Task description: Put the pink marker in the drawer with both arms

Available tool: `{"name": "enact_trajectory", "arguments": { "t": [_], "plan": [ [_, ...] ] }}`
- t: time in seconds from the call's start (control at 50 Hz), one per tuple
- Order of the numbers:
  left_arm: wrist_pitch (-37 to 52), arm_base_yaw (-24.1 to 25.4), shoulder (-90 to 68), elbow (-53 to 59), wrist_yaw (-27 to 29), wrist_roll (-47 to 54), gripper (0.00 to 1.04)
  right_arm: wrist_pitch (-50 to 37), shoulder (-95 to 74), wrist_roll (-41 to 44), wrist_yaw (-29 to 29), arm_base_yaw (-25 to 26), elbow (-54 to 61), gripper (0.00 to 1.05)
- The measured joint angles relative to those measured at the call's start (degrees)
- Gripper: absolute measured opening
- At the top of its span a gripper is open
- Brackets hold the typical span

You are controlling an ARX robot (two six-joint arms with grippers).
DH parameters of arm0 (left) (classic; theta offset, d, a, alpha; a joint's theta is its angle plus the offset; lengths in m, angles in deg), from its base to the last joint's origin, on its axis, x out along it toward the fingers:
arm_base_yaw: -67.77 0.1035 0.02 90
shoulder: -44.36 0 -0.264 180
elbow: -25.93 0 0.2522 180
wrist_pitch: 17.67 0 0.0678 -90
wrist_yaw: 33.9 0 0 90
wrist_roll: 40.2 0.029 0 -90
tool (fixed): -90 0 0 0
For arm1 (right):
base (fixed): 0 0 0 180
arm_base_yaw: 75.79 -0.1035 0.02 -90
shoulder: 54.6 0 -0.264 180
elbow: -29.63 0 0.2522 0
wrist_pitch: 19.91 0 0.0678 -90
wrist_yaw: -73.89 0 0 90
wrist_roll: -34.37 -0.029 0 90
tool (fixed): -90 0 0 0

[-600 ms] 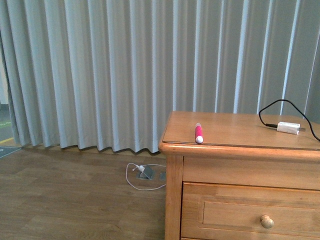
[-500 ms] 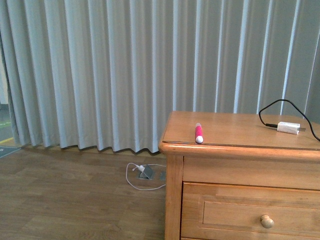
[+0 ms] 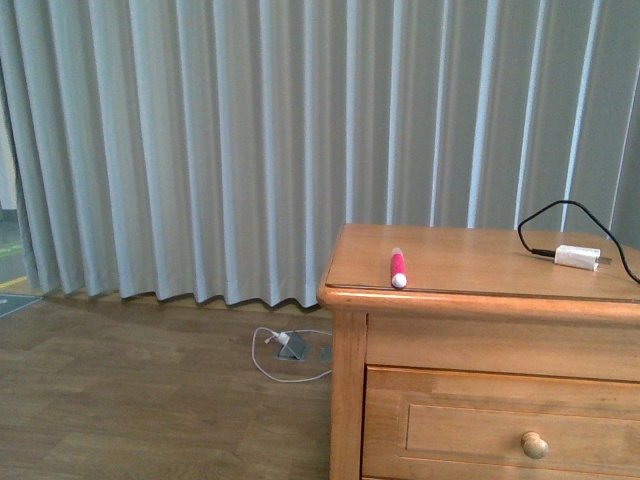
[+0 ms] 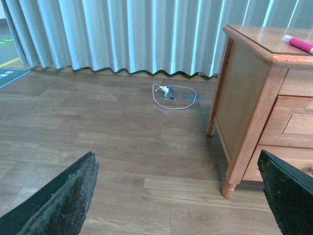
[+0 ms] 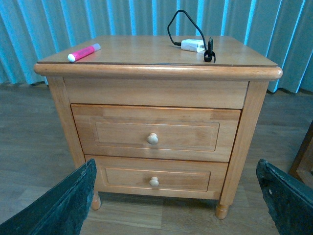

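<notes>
Right wrist faces cabinet (image 5: 156, 93) head-on; others obliquely.

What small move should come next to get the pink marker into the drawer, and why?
Probably bring the right end effector, open and empty, toward the knob of the drawer: the drawer is shut, and the pink marker lies untouched on the cabinet top.

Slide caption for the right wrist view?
Right gripper open before the cabinet, upper drawer shut; pink marker and charger lie on top.

left fingers (image 4: 63, 200) spread wide | pink marker (image 4: 297, 44) atop cabinet (image 4: 244, 98)
</notes>
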Motion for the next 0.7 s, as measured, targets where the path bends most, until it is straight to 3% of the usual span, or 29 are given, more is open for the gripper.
{"name": "enact_trajectory", "arguments": {
  "t": [0.32, 0.4, 0.46, 0.56, 0.7],
  "plan": [
    [0.0, 0.0, 0.0, 0.0, 0.0, 0.0, 0.99, 0.0, 0.0, 0.0, 0.0, 0.0, 0.0, 0.96],
    [0.0, 0.0, 0.0, 0.0, 0.0, 0.0, 0.99, 11.6, -5.7, -5.3, -3.4, -1.2, -4.2, 0.96],
    [0.0, 0.0, 0.0, 0.0, 0.0, 0.0, 0.99, 13.5, -9.7, -8.6, -2.6, -3.7, -4.7, 0.96],
    [0.0, 0.0, 0.0, 0.0, 0.0, 0.0, 0.99, 8.4, -16.6, -10.5, -0.4, -8.0, -5.0, 0.96],
    [0.0, 0.0, 0.0, 0.0, 0.0, 0.0, 0.99, -5.4, -31.5, -10.1, 0.1, -10.6, -7.6, 0.96]
  ]
}}
